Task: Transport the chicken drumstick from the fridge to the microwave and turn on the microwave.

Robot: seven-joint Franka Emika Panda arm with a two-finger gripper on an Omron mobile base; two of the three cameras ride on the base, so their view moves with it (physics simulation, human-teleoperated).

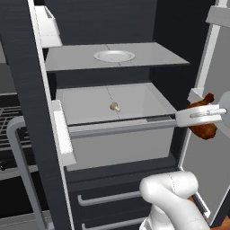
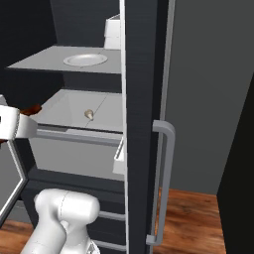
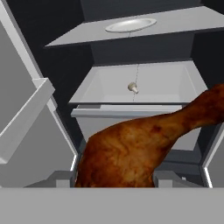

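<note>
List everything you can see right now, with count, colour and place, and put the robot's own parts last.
chicken drumstick: one, reddish-brown, held clear of the fridge's open front.
fridge: one, dark grey, doors open.
drawer: one, pale grey, shut under the lower shelf.
mushroom-shaped item: one, beige, on the lower shelf.
plate: one, white, on the grey shelf.
stove: one, black, left of the fridge.
gripper: one, white, jaws shut on the chicken drumstick.

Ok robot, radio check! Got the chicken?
Gripper shut on chicken drumstick. Drumstick outside fridge, clear of the drawer. Nothing blocking.
</note>
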